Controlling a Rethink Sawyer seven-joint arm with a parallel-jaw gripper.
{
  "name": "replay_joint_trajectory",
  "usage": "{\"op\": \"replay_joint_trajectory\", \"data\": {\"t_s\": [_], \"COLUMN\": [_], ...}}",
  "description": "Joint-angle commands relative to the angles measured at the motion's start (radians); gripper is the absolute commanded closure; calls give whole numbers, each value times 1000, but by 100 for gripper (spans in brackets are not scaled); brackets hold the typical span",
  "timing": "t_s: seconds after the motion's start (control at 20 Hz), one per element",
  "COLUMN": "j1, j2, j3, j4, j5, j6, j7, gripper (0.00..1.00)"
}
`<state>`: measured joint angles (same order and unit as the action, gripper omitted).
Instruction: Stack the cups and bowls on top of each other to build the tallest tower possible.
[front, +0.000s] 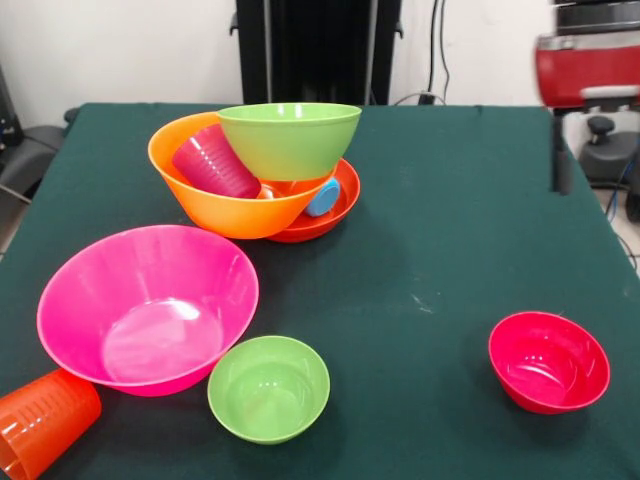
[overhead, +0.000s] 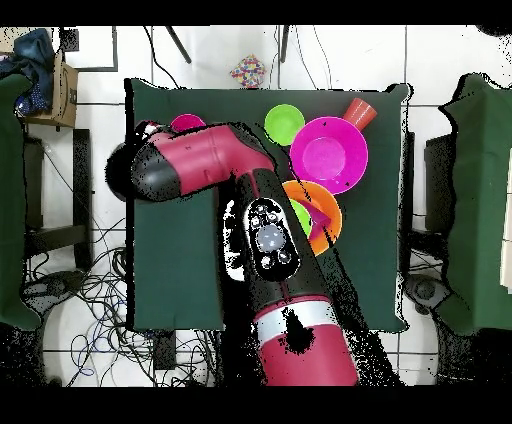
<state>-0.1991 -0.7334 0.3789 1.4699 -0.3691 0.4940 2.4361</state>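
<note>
The orange cup (front: 45, 420) lies nearest; arm (overhead: 215, 165) (bent) spans the table (overhead: 165, 270), jaws' state seemingly hidden.

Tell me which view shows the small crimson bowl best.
The front view: the small crimson bowl stands alone and upright on the green table, its whole rim and inside visible. In the overhead view only a sliver of it shows at the table's edge, the rest hidden under the robot arm.

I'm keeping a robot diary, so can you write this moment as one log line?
tower: medium green bowl tilted in large orange bowl on red-orange bowl | pink bowl, small green bowl, crimson bowl: loose | gripper: cannot tell
</note>
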Motion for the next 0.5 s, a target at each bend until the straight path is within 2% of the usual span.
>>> {"op": "replay_joint_trajectory", "data": {"t_s": [0.05,0.2,0.5], "j1": [63,86,172], "j2": [74,115,215], "j3": [50,40,-39], "j4": [-128,-165,-302], "j5": [-26,-36,-181], "j6": [282,309,373], "j7": [-180,-161,-169], "gripper": [0,0,0]}}
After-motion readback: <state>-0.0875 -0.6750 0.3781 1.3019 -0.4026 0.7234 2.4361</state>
